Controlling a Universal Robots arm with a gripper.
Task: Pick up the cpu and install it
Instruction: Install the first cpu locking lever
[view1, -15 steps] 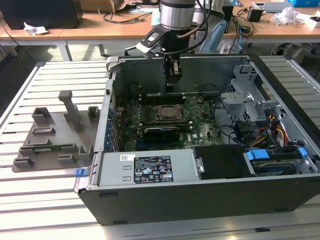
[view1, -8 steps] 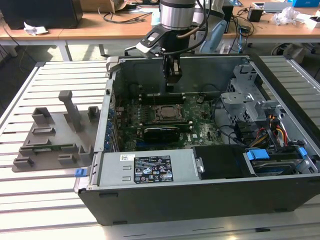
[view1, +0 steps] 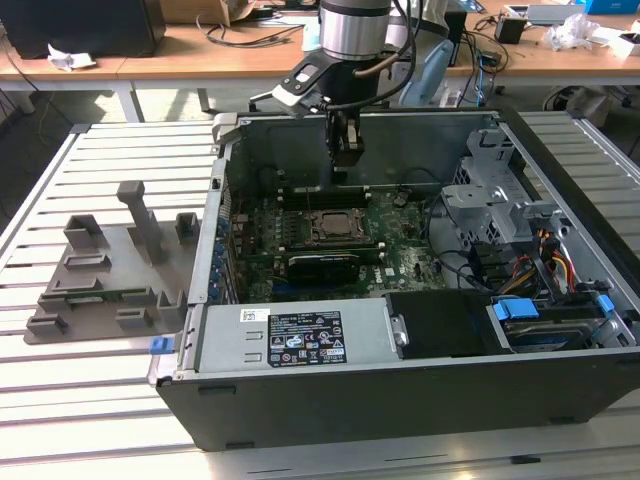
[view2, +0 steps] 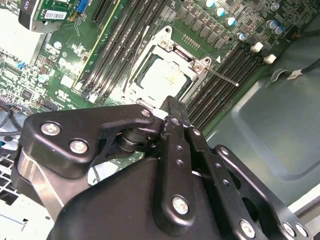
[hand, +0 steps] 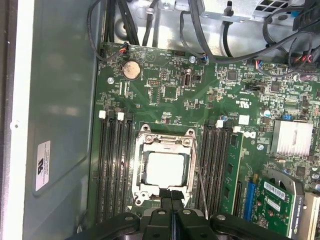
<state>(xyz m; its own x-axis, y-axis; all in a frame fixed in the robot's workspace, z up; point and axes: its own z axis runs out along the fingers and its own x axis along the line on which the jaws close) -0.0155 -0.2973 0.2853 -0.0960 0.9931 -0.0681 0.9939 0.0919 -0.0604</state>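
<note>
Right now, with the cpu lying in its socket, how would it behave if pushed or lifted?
The cpu looks flat and stiff, so it probably won't flex or roll. Its smooth metal top likely offers little grip. Ringed by the socket frame, it would probably resist a sideways push.
</note>
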